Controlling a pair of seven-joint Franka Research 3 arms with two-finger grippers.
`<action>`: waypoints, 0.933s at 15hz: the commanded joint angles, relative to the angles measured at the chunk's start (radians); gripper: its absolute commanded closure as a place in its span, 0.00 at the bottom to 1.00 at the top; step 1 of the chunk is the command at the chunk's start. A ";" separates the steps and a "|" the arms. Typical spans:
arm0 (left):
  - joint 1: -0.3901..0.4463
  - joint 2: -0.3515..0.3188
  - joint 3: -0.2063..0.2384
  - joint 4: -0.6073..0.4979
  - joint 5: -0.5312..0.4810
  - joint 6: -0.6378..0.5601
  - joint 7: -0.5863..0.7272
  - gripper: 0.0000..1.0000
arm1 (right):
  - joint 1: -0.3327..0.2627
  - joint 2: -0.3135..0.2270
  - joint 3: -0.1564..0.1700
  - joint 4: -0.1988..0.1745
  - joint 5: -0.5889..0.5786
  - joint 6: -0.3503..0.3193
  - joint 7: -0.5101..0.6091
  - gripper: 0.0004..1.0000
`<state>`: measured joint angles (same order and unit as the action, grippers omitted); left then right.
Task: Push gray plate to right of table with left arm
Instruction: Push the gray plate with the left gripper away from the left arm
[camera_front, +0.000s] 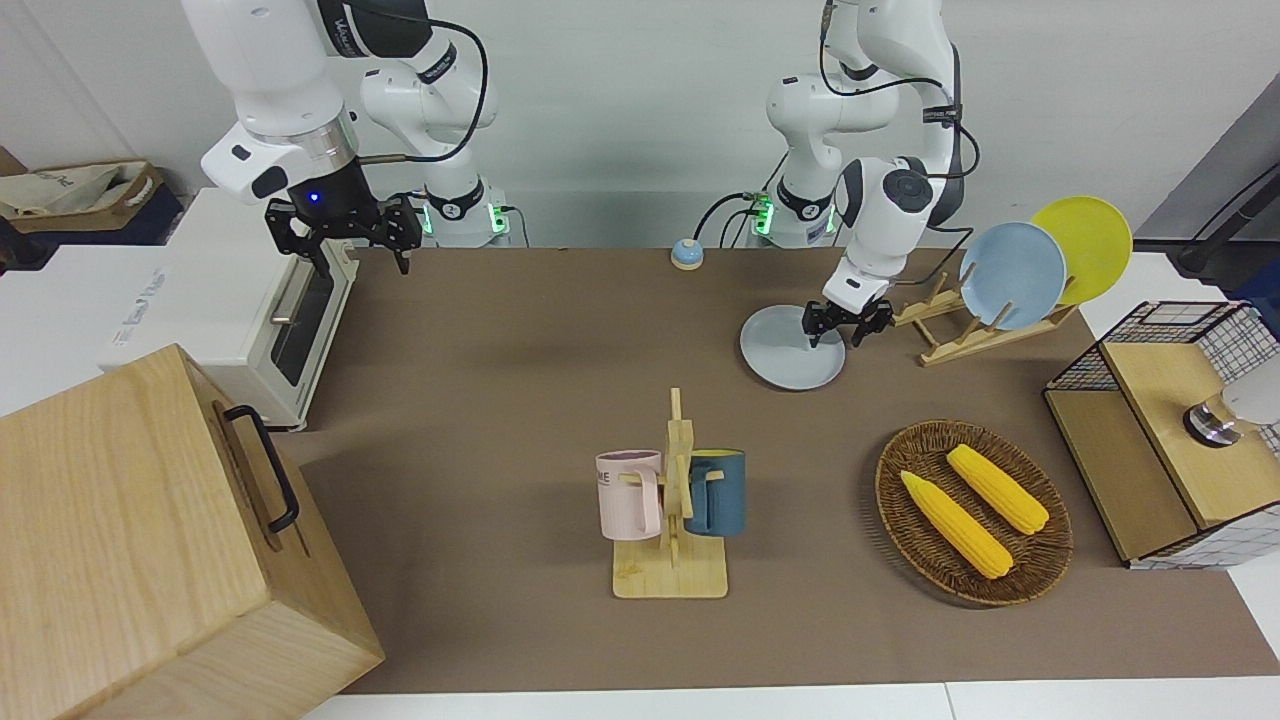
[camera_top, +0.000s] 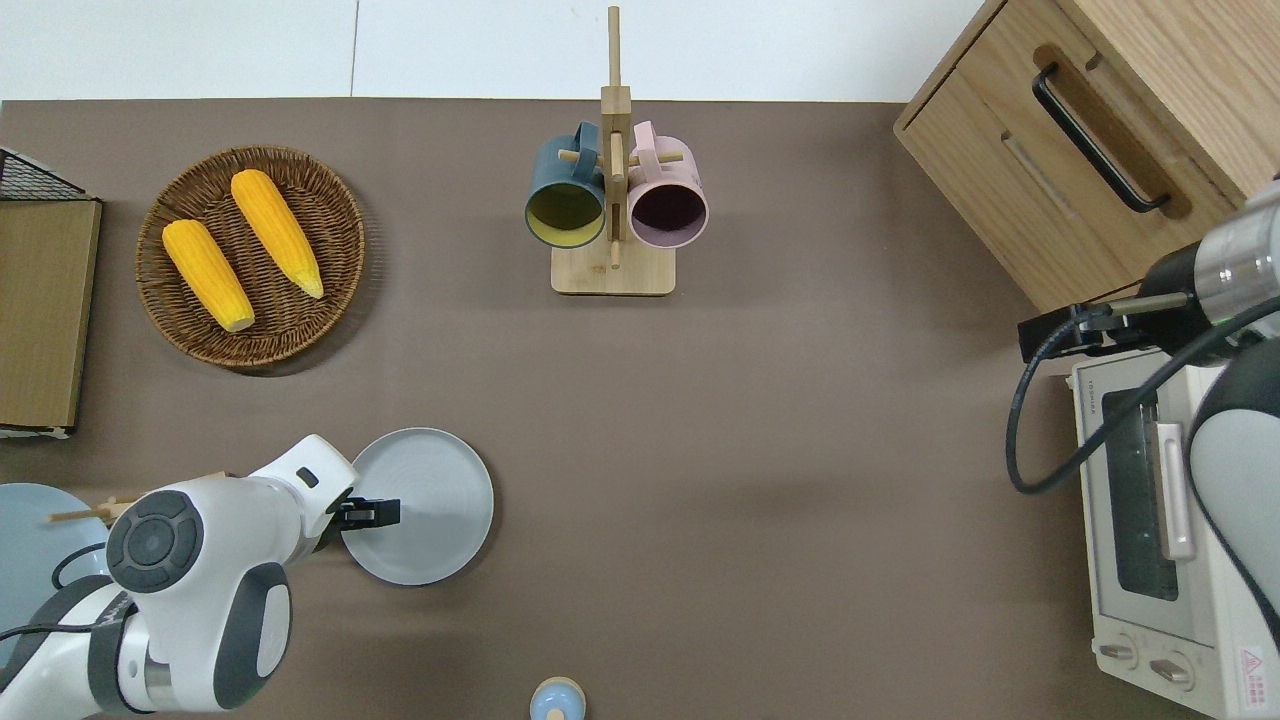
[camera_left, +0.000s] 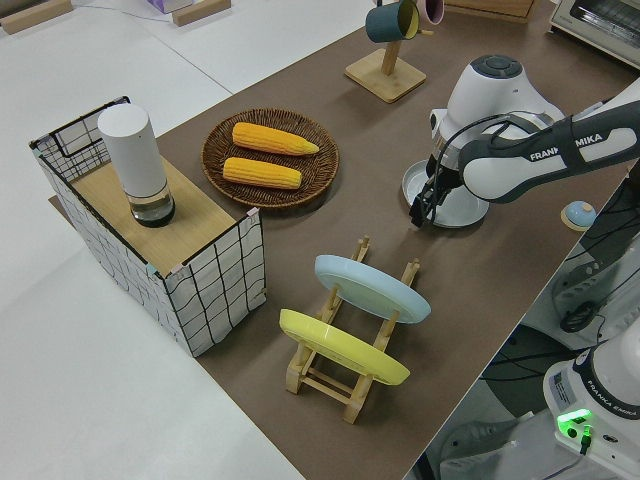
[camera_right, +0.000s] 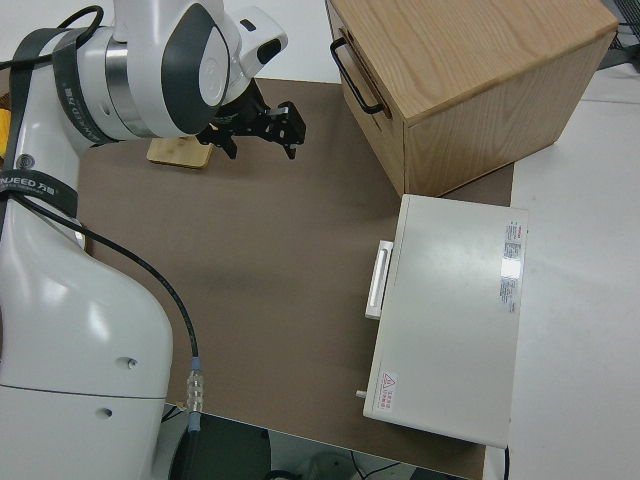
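My left pincer (camera_top: 375, 513) sat low over the gray plate (camera_top: 425, 505), near my end of the table (camera_top: 760, 420); I couldn't tell its spread. If my fingertips rode over the rim, the plate might stay put.

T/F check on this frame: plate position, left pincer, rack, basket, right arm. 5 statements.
1. The gray plate lies flat on the table. True.
2. The left pincer is over the plate's edge toward the left arm's end. True.
3. The wicker basket holds three corn cobs. False: two.
4. The mug rack holds a yellow mug. False: one dark blue, one pink.
5. The right arm is pushing the plate. False: it is parked.
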<state>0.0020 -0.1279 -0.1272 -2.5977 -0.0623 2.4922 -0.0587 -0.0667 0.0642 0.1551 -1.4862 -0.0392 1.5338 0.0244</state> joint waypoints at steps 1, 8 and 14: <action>-0.013 -0.002 0.011 -0.018 -0.010 0.028 -0.007 0.70 | -0.001 -0.006 0.000 0.001 0.007 -0.011 0.003 0.02; -0.007 0.017 0.011 -0.016 -0.010 0.046 -0.004 1.00 | -0.001 -0.006 0.000 0.001 0.007 -0.011 0.003 0.02; -0.020 0.028 0.009 -0.010 -0.010 0.048 -0.044 1.00 | -0.001 -0.006 0.000 0.001 0.007 -0.011 0.003 0.02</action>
<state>0.0029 -0.1310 -0.1249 -2.5970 -0.0670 2.4985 -0.0613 -0.0667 0.0642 0.1551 -1.4862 -0.0392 1.5338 0.0244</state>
